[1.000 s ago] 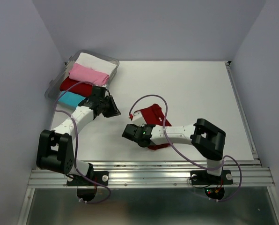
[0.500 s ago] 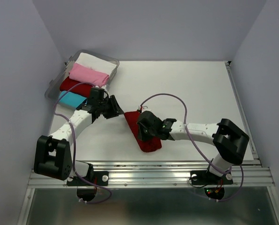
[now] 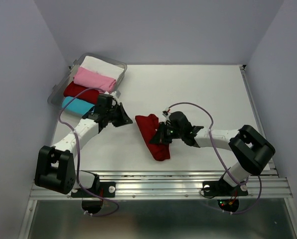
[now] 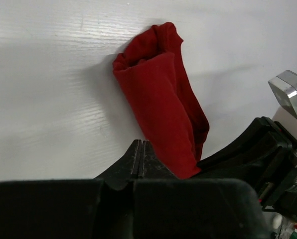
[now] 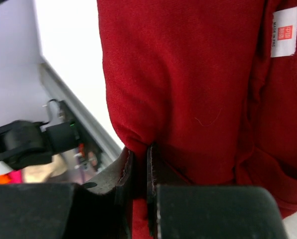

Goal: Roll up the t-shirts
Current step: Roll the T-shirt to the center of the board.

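Observation:
A large dark red t-shirt (image 3: 149, 132) lies on the white table as a long folded bundle running from the middle toward the near edge. My right gripper (image 3: 162, 137) is at its right side, shut on a fold of the red cloth (image 5: 188, 89); the pinch shows between the right gripper (image 5: 138, 155) jaws. My left gripper (image 3: 124, 119) sits just left of the shirt's far end, shut with nothing in it. In the left wrist view the left gripper (image 4: 141, 150) points at the dark red t-shirt (image 4: 161, 107) from above and beside it.
A clear plastic bin (image 3: 121, 65) stands at the back left, holding white (image 3: 102, 65), pink (image 3: 93, 79), dark red (image 3: 75, 90) and cyan (image 3: 76, 105) folded t-shirts. A white label (image 5: 284, 38) shows on the held shirt. A metal rail (image 3: 158, 186) runs along the near edge.
The right gripper rose a little and turned with the shirt, which ends as a long bundle. The left gripper edged toward the shirt and ends shut.

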